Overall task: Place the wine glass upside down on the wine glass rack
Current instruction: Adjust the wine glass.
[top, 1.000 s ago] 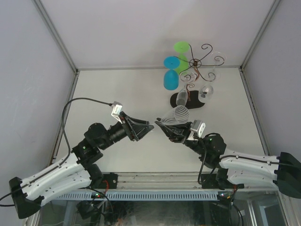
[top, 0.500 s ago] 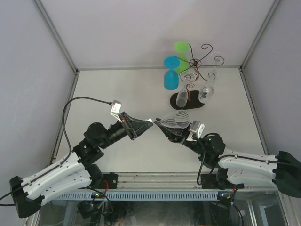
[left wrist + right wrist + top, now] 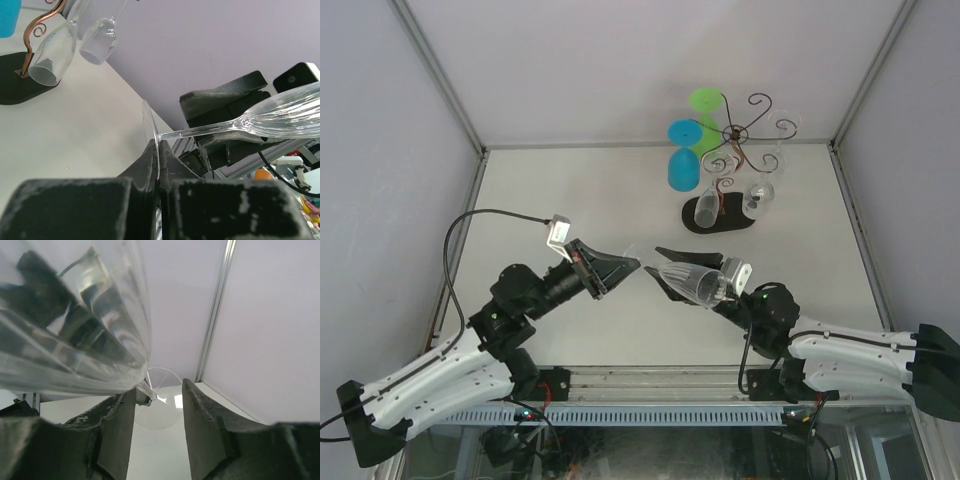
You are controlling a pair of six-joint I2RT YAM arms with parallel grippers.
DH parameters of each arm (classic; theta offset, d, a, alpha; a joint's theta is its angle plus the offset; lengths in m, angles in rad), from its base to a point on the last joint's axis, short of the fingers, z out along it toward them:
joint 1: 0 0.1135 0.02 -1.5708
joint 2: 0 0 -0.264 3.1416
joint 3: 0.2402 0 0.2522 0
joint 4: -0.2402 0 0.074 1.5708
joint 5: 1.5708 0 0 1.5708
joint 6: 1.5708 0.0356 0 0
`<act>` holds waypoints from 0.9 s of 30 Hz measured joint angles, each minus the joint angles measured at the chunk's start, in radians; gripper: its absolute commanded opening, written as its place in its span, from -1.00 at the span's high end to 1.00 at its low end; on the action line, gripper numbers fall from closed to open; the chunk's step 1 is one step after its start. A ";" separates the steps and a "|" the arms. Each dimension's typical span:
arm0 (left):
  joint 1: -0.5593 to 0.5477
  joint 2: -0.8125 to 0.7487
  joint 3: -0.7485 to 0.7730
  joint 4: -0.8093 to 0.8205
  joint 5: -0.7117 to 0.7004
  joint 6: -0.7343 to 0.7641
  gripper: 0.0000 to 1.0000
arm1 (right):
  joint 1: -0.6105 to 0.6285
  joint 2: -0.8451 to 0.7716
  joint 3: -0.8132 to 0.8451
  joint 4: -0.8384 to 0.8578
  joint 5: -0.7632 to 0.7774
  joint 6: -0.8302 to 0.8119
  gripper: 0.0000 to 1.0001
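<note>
A white table (image 3: 620,200) carries the dark-brown wire wine glass rack (image 3: 725,224), spiral-armed on a black oval base, at its far right. From above, the clear ribbed wine glass (image 3: 695,283) lies level between both grippers, well apart from the rack. The left wrist view alone shows the left gripper (image 3: 158,155) pinched tight on the glass's foot. The right wrist view shows the right gripper (image 3: 159,400) spread apart, with the stem running between its fingers.

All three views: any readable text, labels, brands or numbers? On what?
None can be read.
The wine glass, wine glass rack and hung glasses show no print.
Clutter at the left wrist view's lower right: too blurred to tell.
</note>
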 measured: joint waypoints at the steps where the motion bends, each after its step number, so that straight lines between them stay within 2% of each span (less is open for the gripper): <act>1: 0.000 -0.008 0.000 -0.009 -0.003 0.006 1.00 | 0.000 -0.007 0.000 -0.013 0.003 0.000 0.11; 6: 0.000 -0.040 0.015 -0.057 -0.032 0.030 1.00 | 0.000 -0.035 0.000 -0.072 0.016 -0.002 0.00; 16: 0.000 -0.090 0.076 -0.169 -0.111 0.120 0.99 | 0.006 -0.168 -0.077 -0.209 0.055 0.005 -0.04; 22: 0.000 -0.119 0.130 -0.267 -0.189 0.211 1.00 | 0.010 -0.275 -0.108 -0.411 0.130 0.054 -0.07; 27: 0.000 -0.151 0.174 -0.369 -0.292 0.317 1.00 | 0.010 -0.354 -0.109 -0.601 0.229 0.158 -0.11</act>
